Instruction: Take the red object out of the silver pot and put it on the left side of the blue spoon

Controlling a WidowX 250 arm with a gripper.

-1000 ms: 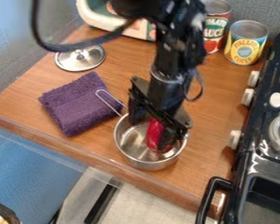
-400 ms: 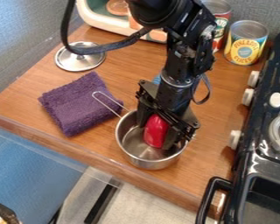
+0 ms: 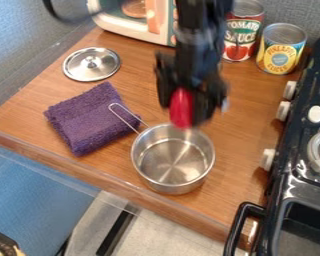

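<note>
Red object (image 3: 181, 108) is held above the pot's (image 3: 173, 159) far rim.

The pot (image 3: 173, 162) is smooth, shiny metal, with a thin metal wire handle (image 3: 126, 119); the lid (image 3: 91, 64) looks like polished metal as well. The towel (image 3: 92, 119) is rough, nubby cloth. The counter (image 3: 239, 120) has a smooth wood-grain surface with a soft sheen. Both cans (image 3: 241, 37) are metal with printed labels, and the stove (image 3: 303, 185) is glossy black with matt white knobs (image 3: 268, 159).
</note>
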